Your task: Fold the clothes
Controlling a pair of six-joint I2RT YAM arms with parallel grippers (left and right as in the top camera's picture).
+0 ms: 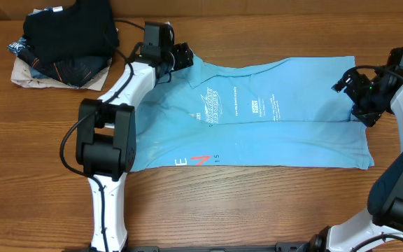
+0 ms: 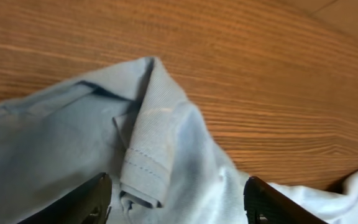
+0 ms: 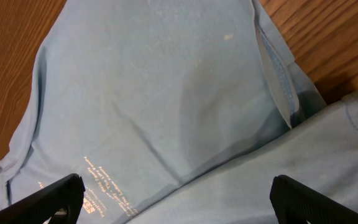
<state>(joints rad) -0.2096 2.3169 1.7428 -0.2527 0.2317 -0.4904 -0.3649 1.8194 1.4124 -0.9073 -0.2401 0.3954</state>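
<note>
The clothes are one light sky-blue T-shirt (image 1: 257,115) lying flat across the wooden table, with white print in the middle and a red and white mark near its front left edge. My left gripper (image 1: 178,57) is at the shirt's far left corner. In the left wrist view its fingers (image 2: 87,200) stand apart on either side of a bunched sleeve hem (image 2: 146,163), without pinching it. My right gripper (image 1: 350,85) hangs open over the shirt's right end. The right wrist view shows its wide-apart fingertips (image 3: 55,198) above a fold line in the blue cloth (image 3: 166,93).
A pile of black and dark folded garments (image 1: 68,38) sits on a beige sheet at the table's far left corner, close to the left arm. Bare wooden table (image 1: 243,203) runs along the front, below the shirt.
</note>
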